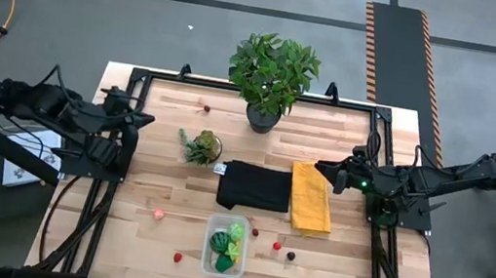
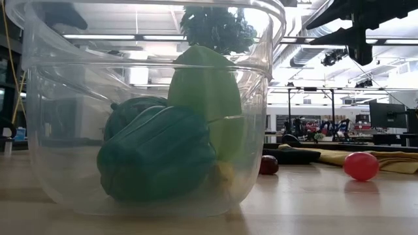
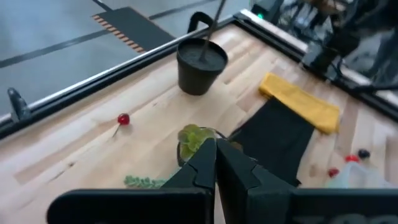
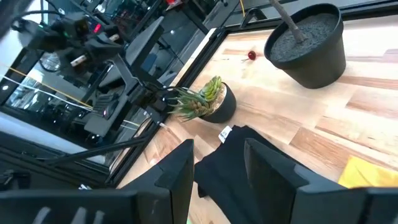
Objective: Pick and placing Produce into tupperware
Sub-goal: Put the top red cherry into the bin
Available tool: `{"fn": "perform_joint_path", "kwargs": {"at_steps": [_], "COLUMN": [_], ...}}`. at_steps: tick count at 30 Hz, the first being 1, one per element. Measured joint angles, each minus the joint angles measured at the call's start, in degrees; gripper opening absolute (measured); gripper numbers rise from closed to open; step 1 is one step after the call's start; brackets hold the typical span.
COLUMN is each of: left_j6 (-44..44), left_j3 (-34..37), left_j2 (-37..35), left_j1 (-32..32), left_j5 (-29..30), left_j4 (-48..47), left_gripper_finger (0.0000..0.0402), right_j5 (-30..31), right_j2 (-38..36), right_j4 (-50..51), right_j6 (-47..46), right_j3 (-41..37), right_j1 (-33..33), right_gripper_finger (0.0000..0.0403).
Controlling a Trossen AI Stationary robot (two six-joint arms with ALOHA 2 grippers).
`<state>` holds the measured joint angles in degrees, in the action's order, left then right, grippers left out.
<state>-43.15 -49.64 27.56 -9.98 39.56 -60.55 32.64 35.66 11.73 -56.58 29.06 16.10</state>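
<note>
Right end effector (image 1: 333,178) spread, empty, over yellow cloth (image 1: 311,198) at right edge; left end effector (image 1: 136,130) pressed together, left edge. Tupperware (image 1: 224,245) near front edge, part filled. Risk: small loose produce (image 1: 158,213) rolling off when nudged.

Left gripper (image 3: 216,163) has its fingers pressed together; right gripper (image 4: 217,163) fingers parted, holding nothing.

The tupperware (image 2: 147,111) runs past the low view's edges, hiding much of the table behind.
</note>
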Motion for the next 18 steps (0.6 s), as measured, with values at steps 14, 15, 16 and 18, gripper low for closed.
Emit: {"fn": "perform_joint_path", "kwargs": {"at_steps": [14,15,16,18], "left_j6": [-2.3,-2.4,-2.4,-2.9], "left_j3": [3.8,3.9,4.3,5.7], "left_j2": [-2.4,-2.2,-2.1,-2.0], "left_j1": [0.7,1.4,2.3,4.5], "left_j5": [4.9,4.2,3.1,0.5], "left_j4": [5.8,6.5,7.6,9.9], "left_gripper_finger": [0.0001,0.0001,0.0001,0.0001], "right_j5": [0.3,0.2,-0.1,-1.3], "right_j2": [0.0,0.0,0.0,0.0], "right_j4": [0.0,0.0,0.0,0.0], "right_j6": [0.7,0.8,1.1,1.4], "right_j3": [0.0,0.0,0.0,0.0], "right_j1": [-3.4,-4.0,-4.7,-6.0], "right_gripper_finger": [0.0133,0.0133,0.0133,0.0133]}}
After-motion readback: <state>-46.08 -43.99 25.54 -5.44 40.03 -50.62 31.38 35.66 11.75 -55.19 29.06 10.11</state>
